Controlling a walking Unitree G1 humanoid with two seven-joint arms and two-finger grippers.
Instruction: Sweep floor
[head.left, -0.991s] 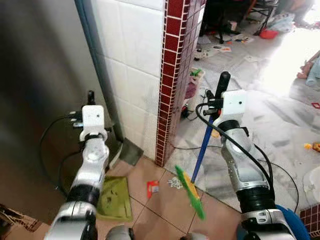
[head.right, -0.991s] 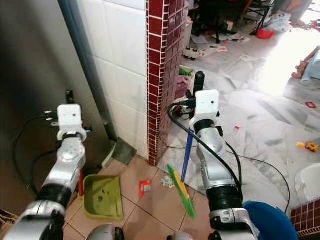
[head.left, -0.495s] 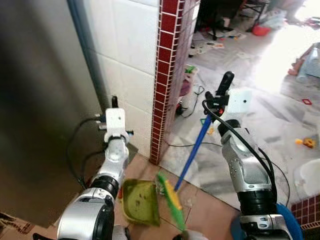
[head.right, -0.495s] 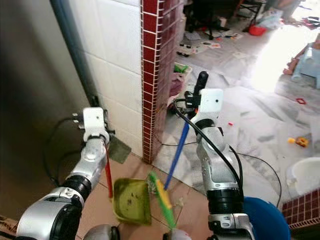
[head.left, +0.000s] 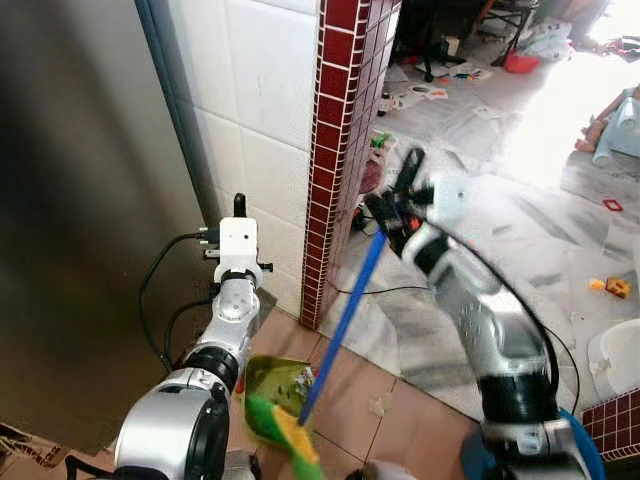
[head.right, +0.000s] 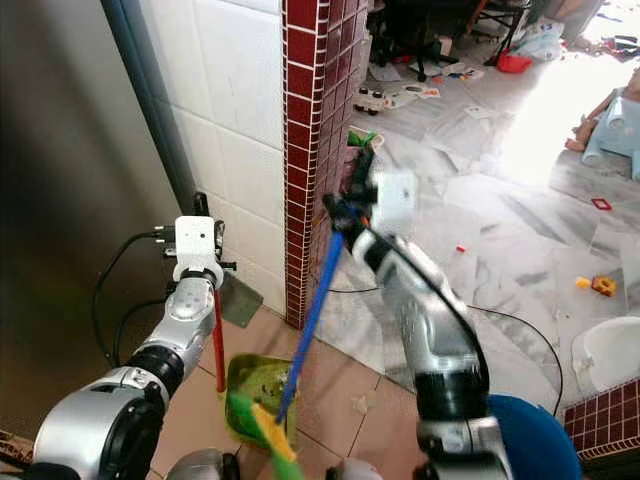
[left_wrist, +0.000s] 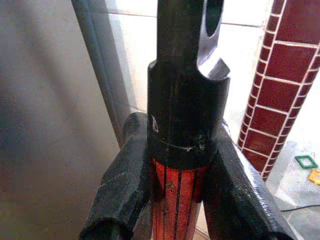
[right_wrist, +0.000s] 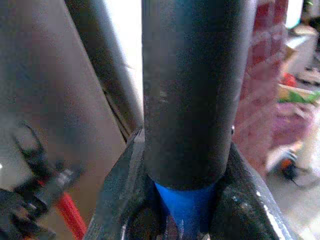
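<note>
My left gripper (head.left: 238, 208) is shut on the dustpan's upright handle, red (head.right: 217, 340) with a black cap (left_wrist: 187, 100); its fingers (left_wrist: 125, 185) press both sides. The green dustpan (head.left: 270, 378) lies on the tan tiles below, with bits of litter inside. My right gripper (head.left: 398, 200), blurred with motion, is shut on the black grip (right_wrist: 192, 90) of the broom. The blue broomstick (head.left: 342, 320) slants down to the left. Its green and yellow bristles (head.left: 285, 440) sit at the dustpan's near edge.
A red-tiled pillar (head.left: 345, 130) and white tiled wall stand straight ahead, with a grey metal surface (head.left: 80, 200) on the left. A scrap (head.left: 380, 405) lies on the tiles. Cables, toys and litter are strewn over the marble floor (head.left: 520, 200) beyond. A blue object (head.right: 535, 440) is at bottom right.
My right arm swung the broom leftward, carrying the bristles from the tiles on the right up to the dustpan. The left gripper and dustpan also moved to the right.
</note>
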